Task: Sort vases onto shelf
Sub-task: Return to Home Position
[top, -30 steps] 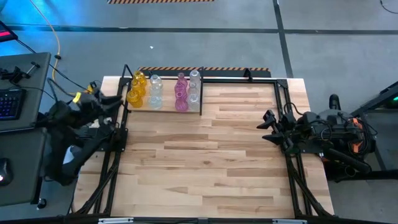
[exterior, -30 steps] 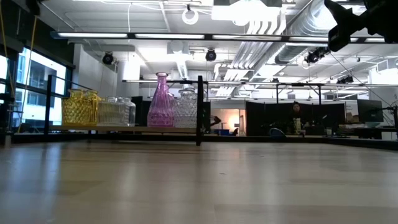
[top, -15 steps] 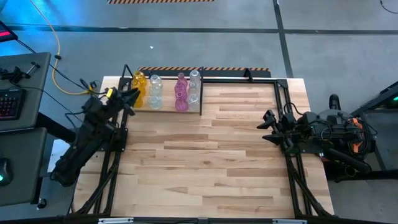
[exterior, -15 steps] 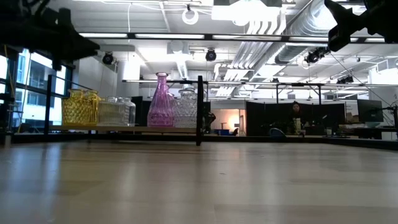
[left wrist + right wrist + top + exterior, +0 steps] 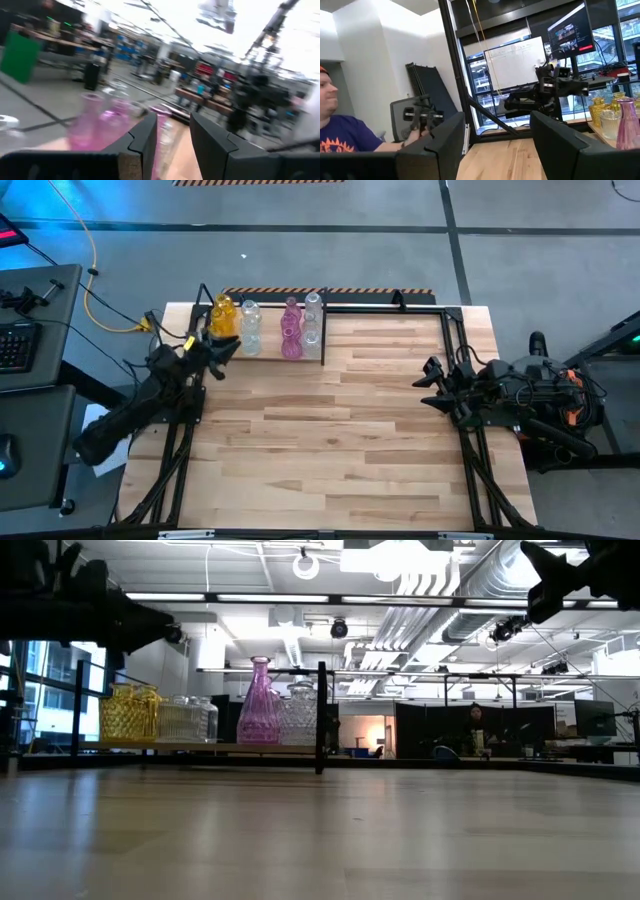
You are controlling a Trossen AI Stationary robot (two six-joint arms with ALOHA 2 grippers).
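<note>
At the table's [image 5: 330, 440] far-left corner, the shelf [image 5: 270, 330] carries every vase in view: four front-to-back rows of three, all on the outer side of the divider [image 5: 323, 330]. From the outer end inward the order is yellow vases [image 5: 224, 308], clear vases [image 5: 250, 320], pink vases [image 5: 291, 315], then a second clear row [image 5: 313, 310] just beside the divider. The low view confirms the order, and all of them stand upright on the shelf board [image 5: 210, 748]: yellow [image 5: 128, 712], clear [image 5: 188, 718], pink [image 5: 259, 700], clear [image 5: 298, 712], divider [image 5: 322, 718]. Left gripper [image 5: 226, 348] sits at the shelf's front outer corner and, from above, partly covers the front yellow vase. In the low view it is the dark shape [image 5: 130, 625] above the yellow row, clear of the glass. Its fingers [image 5: 145, 145] are slightly parted with nothing between them. Its wrist cam looks past them at the pink vases [image 5: 107, 125], blurred. Right gripper [image 5: 428, 385] is at the table's right edge, about mid-depth and well apart from the shelf. It points inward, fingers about half open and empty [image 5: 497, 145]. Its wrist cam sees the left arm [image 5: 545, 95] across the table, the vases at the far side of the frame [image 5: 626, 117], and a person [image 5: 340, 135] in a dark blue shirt beyond the table.
</note>
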